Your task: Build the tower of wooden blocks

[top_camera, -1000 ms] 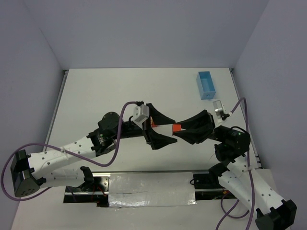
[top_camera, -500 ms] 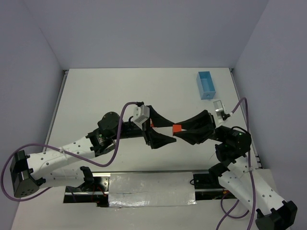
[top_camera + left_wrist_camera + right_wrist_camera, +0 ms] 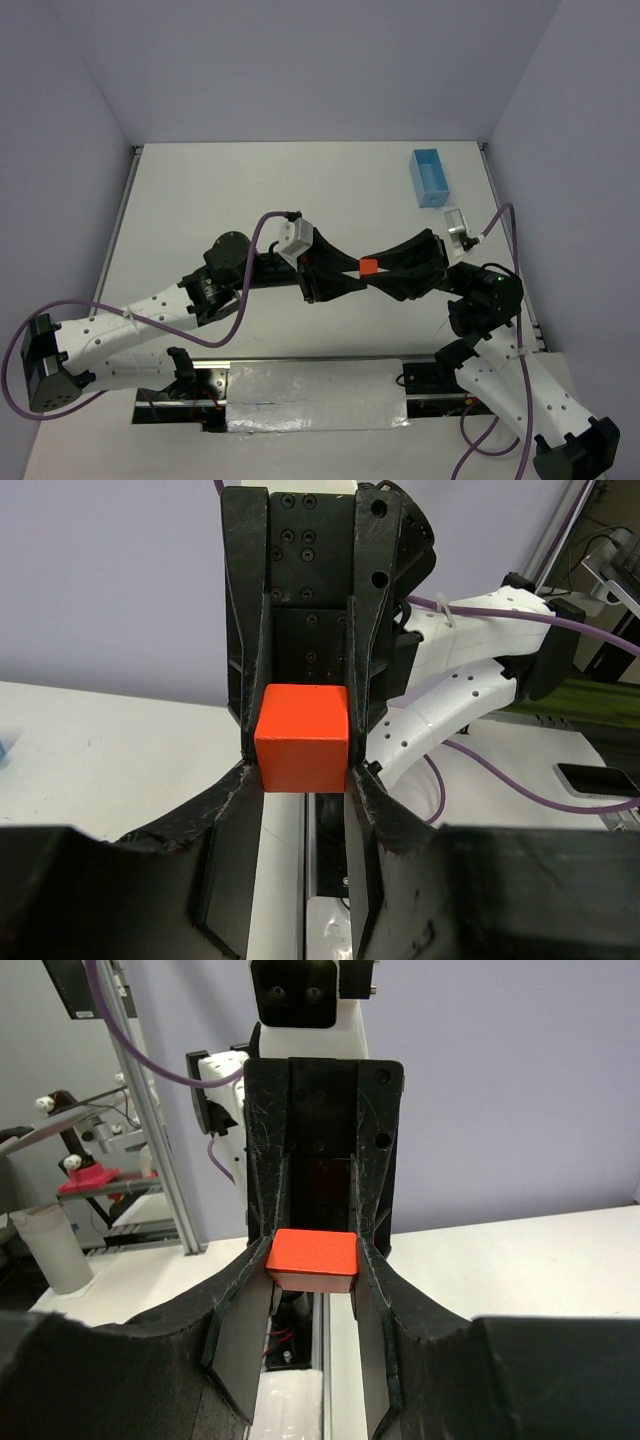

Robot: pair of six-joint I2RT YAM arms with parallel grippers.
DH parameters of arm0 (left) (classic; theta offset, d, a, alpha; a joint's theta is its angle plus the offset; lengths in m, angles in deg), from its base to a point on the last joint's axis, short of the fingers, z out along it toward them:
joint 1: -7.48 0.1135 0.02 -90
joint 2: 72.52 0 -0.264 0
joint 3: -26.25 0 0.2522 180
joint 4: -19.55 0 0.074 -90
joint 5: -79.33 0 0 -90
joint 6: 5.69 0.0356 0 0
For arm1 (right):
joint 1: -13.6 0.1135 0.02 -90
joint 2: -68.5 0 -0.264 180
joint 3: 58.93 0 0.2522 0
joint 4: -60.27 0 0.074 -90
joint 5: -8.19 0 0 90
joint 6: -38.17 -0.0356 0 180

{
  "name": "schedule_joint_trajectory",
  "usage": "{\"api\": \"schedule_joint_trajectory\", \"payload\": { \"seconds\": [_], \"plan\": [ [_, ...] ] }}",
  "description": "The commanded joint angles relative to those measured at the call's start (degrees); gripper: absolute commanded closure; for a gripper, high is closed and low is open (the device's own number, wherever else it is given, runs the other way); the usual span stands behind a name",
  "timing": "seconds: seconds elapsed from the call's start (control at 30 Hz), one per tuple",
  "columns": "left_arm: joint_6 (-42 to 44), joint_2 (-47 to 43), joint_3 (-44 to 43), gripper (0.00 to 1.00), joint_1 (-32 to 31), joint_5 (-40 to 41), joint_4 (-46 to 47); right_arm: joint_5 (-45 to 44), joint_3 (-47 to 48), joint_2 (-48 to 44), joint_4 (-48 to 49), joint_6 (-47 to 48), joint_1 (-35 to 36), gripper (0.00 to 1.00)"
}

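My left gripper [image 3: 300, 772] is pinching the red block [image 3: 301, 738] by its sides. My right gripper [image 3: 312, 1260] is pinching the same block from the opposite end, so the two sets of fingers meet tip to tip. The block is held between them over the middle of the table [image 3: 230, 190], well apart from the blue tray [image 3: 429, 177] at the far right.

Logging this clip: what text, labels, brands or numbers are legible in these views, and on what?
No readable text in any view.
On the red block: plain faces, no marking.
On the left gripper and right gripper, both shut on it: black, only screw holes.
On the blue tray: no label visible.
On the background gear in the wrist views: too blurred to show any print.
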Motion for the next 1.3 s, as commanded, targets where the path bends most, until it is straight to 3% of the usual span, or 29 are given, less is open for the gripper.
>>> {"api": "schedule_joint_trajectory", "payload": {
  "seconds": [0.0,0.07,0.17,0.2,0.27,0.43,0.7,0.83,1.0,1.27],
  "plan": [
    [1.84,-0.07,-2.25,1.0,-0.3,0.38,1.98,0.28,1.63,-0.62,0.23,0.03,0.61,0.84],
    [1.84,-0.51,-1.98,1.0,-0.3,1.26,2.16,0.63,1.55,-0.53,0.32,-0.06,0.61,0.82],
    [2.19,-0.86,-1.98,1.0,-0.3,2.4,1.81,1.33,1.28,-0.44,-0.47,-0.06,0.61,0.68],
    [2.45,-0.95,-2.24,1.0,-0.3,3.1,1.37,1.51,1.46,-0.62,-1.43,0.9,0.61,0.58],
    [3.6,-1.04,-2.86,1.0,-0.3,3.19,-1.35,3.17,3.21,-0.97,-6.69,2.74,0.61,0.51],
    [8.07,-2.44,-4.88,1.0,-0.3,5.13,-11.0,4.05,11.98,-1.59,-32.6,15.55,0.61,0.38],
    [11.33,-4.12,-6.46,1.0,-0.22,4.09,-19.09,3.8,17.09,-2.9,-48.53,24.36,0.52,0.31],
    [14.32,-2.98,-11.37,1.0,-0.22,-1.0,-28.93,5.46,20.7,-2.91,-56.53,32.35,0.52,0.28],
    [17.49,0.62,-17.53,1.0,-0.22,-3.84,-44.93,11.34,21.5,-2.73,-59.0,37.37,0.52,0.28],
    [18.28,4.67,-21.84,1.0,-0.3,0.02,-58.04,14.17,22.38,2.01,-59.01,40.02,1.57,0.45]
  ]
}}
